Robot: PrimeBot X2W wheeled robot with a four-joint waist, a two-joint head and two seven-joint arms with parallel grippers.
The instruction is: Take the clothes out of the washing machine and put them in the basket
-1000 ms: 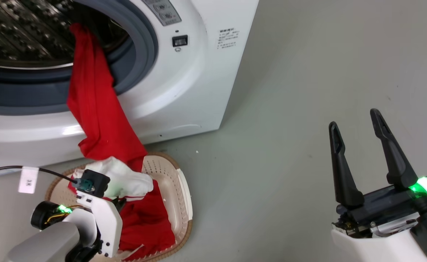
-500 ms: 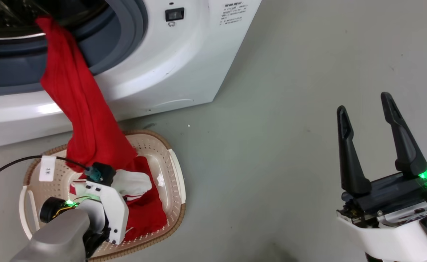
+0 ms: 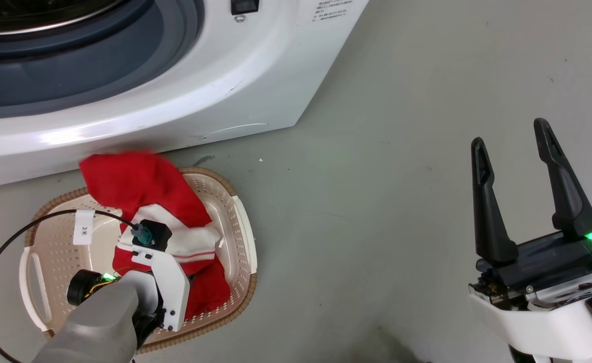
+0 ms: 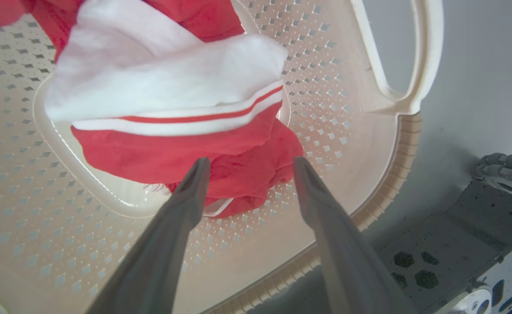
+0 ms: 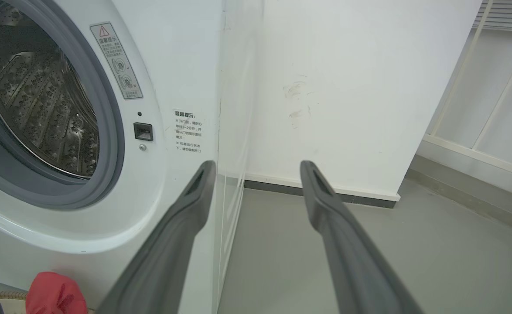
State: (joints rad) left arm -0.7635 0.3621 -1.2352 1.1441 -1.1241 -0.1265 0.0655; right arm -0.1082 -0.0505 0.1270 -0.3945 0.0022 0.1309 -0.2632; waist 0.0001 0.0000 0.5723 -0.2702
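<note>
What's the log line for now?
red white-striped fabric clothes: mostly in cream perforated plastic basket; left claw: open over them; right claw: open

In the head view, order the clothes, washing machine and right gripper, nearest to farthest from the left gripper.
1. clothes, under the left gripper, in the basket.
2. washing machine, just beyond the basket.
3. right gripper, far right.

Bright, even light with faint shadows. Glare streaks the washer point(image 3: 225, 91) beyond the left gripper point(image 4: 250, 160). The clothes point(image 3: 124, 176) blur at their far edge, and its near fingers point(image 4: 168, 235) look soft.
</note>
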